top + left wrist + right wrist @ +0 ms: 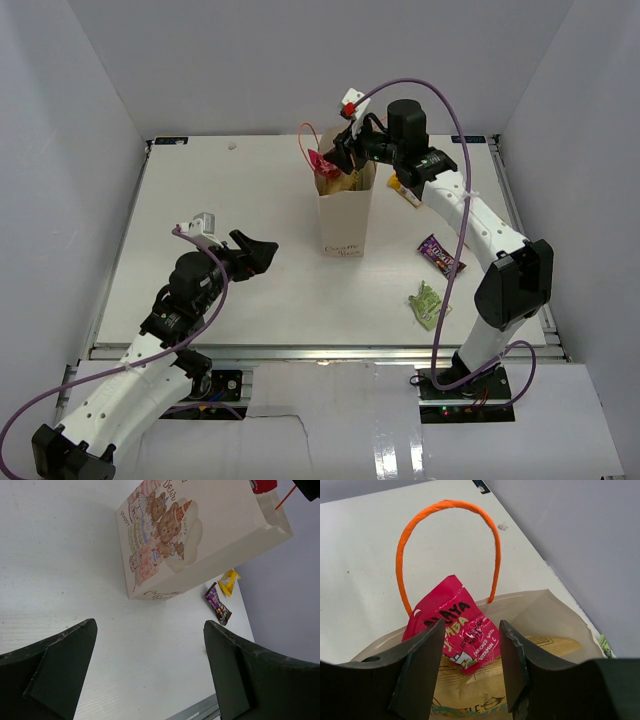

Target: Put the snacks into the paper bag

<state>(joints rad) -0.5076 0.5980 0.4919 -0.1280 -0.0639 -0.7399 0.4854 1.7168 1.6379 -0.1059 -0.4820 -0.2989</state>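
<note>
Hanging over the bag's (pixel 555 615) mouth, the right claw (pixel 471 627) stands parted, the red packet (pixel 455 625) between its jaws and leaning on the chip bag (pixel 470 690) inside; whether a finger touches it I cannot tell. The drop looks nearly done, so next comes lifting clear of the handle (pixel 445 504) and reaching for the yellow packet (pixel 405 190), purple packet (pixel 440 254) or green packet (pixel 428 305); the left claw (pixel 150 626) hovers spread, empty. The bag's bottom is hidden, the yellow packet partly behind the arm (pixel 470 215).
</note>
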